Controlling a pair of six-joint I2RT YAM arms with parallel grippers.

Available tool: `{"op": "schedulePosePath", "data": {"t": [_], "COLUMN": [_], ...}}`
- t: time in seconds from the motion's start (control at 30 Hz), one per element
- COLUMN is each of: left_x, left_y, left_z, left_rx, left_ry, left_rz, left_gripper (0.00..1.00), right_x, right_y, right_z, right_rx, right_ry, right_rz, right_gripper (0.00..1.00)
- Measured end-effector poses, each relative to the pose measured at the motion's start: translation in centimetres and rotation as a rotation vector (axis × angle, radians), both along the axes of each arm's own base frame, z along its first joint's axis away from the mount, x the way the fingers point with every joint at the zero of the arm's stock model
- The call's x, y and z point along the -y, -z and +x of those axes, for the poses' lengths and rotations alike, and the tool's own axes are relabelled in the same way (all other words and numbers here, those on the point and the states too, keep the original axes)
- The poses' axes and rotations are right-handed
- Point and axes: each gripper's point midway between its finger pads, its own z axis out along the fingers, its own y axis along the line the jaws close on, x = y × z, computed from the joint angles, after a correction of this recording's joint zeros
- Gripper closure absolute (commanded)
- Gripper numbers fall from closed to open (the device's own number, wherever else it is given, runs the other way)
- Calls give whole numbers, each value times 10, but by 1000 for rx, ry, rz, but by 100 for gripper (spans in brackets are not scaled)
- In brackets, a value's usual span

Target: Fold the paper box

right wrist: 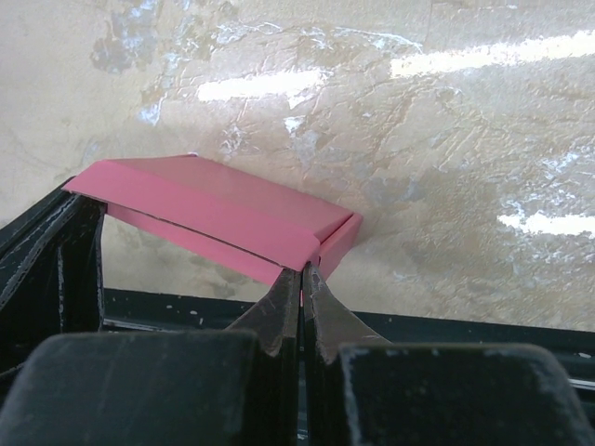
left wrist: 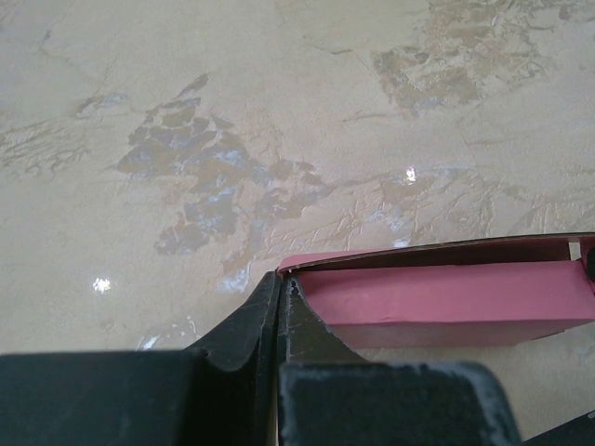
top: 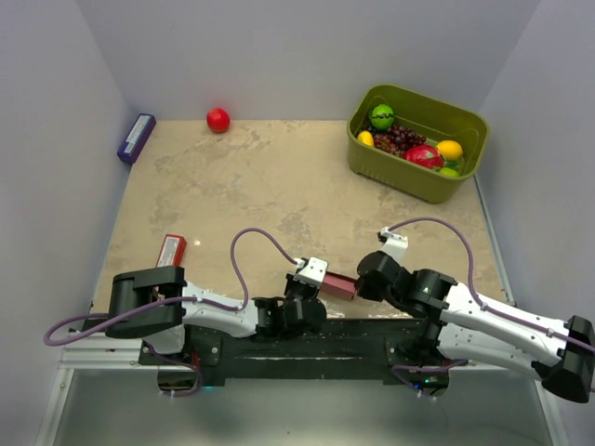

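Observation:
The pink paper box (top: 340,285) is held just above the table's near edge, between my two grippers. It is partly folded, with walls standing and a flap lying over its top. In the left wrist view the box (left wrist: 446,302) stretches away to the right, and my left gripper (left wrist: 281,279) is shut on its near left corner wall. In the right wrist view the box (right wrist: 214,209) runs off to the left, and my right gripper (right wrist: 303,271) is shut on its near right edge. From above, the left gripper (top: 314,277) and the right gripper (top: 363,284) face each other across the box.
A green basket (top: 462,121) of fruit stands at the back right. A red ball (top: 218,120) and a purple box (top: 136,137) lie at the back left. A red flat packet (top: 171,250) with a white label lies at the left. The black mounting rail (top: 353,334) runs in front of the box.

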Motion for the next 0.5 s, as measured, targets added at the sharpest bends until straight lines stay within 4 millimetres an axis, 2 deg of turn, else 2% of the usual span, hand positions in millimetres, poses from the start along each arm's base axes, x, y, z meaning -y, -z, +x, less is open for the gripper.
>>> {"op": "schedulePosePath", "data": {"t": [0.5], "left_x": [-1], "left_y": [0], "left_z": [0], "left_rx": [1], "left_ry": [-5], "left_rz": [2], "left_gripper": [100], "right_x": [0], "right_y": [4], "right_z": [3], "right_rx": [10], "right_ry": [-55], "right_rz": [-148], "right_gripper": [100]}}
